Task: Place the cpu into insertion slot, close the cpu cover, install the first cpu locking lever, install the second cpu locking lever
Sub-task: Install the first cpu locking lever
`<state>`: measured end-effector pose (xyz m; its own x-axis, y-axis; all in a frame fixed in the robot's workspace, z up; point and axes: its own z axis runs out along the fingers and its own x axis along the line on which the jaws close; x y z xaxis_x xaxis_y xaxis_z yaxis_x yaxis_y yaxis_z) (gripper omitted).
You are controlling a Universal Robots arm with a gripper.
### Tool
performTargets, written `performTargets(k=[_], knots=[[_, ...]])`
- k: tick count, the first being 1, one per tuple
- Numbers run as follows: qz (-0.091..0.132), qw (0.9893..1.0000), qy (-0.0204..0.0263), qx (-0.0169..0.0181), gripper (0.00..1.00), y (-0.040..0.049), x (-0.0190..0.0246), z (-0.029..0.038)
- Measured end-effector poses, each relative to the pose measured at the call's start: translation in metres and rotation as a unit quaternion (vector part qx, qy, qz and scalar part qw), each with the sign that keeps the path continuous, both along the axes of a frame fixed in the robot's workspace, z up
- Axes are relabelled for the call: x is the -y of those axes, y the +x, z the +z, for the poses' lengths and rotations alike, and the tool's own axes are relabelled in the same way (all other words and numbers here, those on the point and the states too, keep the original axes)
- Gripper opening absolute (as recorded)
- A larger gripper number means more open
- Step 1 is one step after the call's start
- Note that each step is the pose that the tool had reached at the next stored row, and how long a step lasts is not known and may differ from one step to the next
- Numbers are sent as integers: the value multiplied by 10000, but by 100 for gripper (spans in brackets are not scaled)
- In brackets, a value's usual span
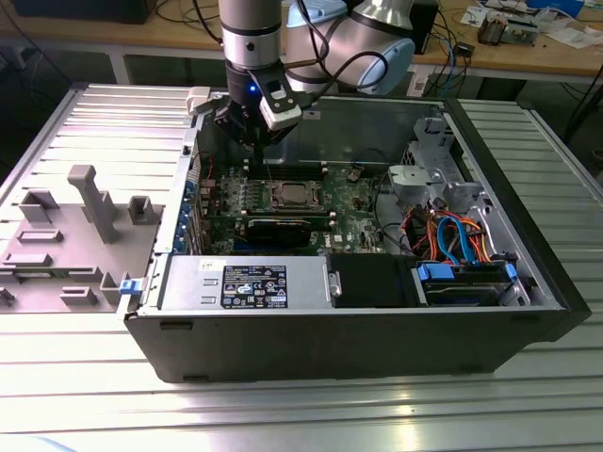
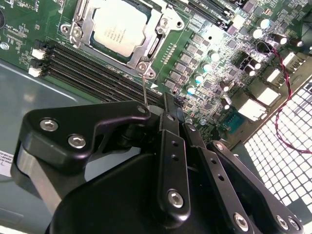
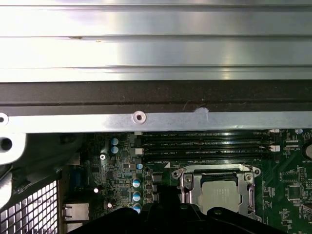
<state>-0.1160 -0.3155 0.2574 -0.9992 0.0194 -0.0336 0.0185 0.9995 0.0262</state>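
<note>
cpu lies seated in the insertion slot, framed by the lowered cpu cover. the second wrist view gives a thin locking lever rising from the socket corner to just beside the gripper, its fingers pressed together. the exterior view sets that gripper above the motherboard, inside the open computer case.

Arm: silver-grey cylindrical casing, joined to a black wrist section on which a blue light is lit and a white block is mounted. Gripper: matte black linkage plates with rounded edges, fastened by silver round-head screws, as recorded in the second wrist view.
</note>
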Motion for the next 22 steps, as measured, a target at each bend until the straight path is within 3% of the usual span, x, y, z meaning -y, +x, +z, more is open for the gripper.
performTargets(k=[6,13,22], knots=[[1,10000,0,0,11,-9,-3,0],[4,10000,0,-4,11,10,-54,0],[3,10000,0,-9,11,60,-58,0]])
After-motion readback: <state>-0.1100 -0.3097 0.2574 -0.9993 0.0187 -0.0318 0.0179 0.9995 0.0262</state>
